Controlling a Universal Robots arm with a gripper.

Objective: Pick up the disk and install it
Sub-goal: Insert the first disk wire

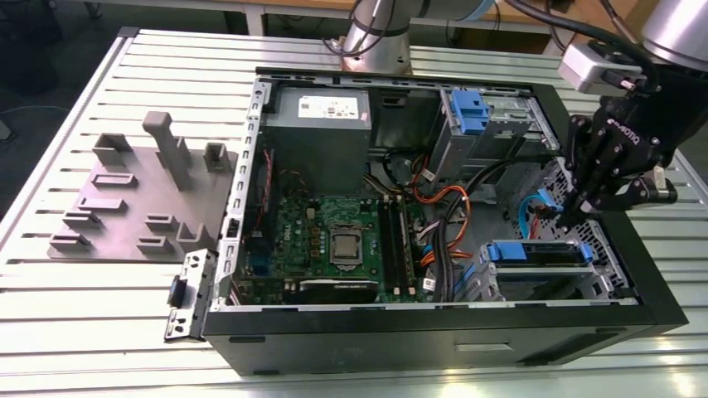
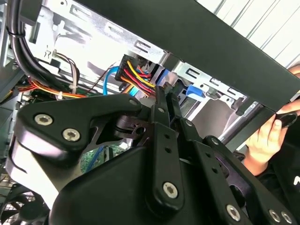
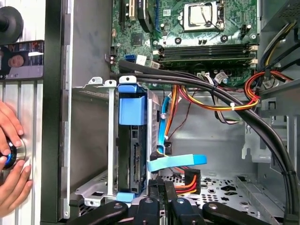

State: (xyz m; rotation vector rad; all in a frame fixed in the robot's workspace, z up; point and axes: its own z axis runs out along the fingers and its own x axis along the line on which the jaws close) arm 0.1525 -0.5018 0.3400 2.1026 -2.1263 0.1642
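The disk (image 1: 538, 252), edged by its blue plastic frame, sits inside the metal drive cage at the front corner of the open computer case (image 1: 443, 332), toward the exterior view's right. In the first wrist view the disk (image 3: 135, 154) stands edge-on in the cage, its connector side facing the cables. My gripper (image 1: 576, 217) hangs just above and beside the cage, fingers almost together, most likely with something thin between them. The almost shut gripper (image 3: 161, 187) lies a short way from the disk's end. Its black fingers (image 2: 161, 101) show against a bundle of coloured wires.
A second blue carrier (image 1: 470, 108) sits in the upper bay. Orange, yellow and black cables (image 3: 220, 101) and a blue ribbon cable (image 3: 176, 163) cross the space beside the cage. A person's hand (image 3: 10, 159) rests outside the case wall. A grey fixture plate (image 1: 138, 203) lies on the table.
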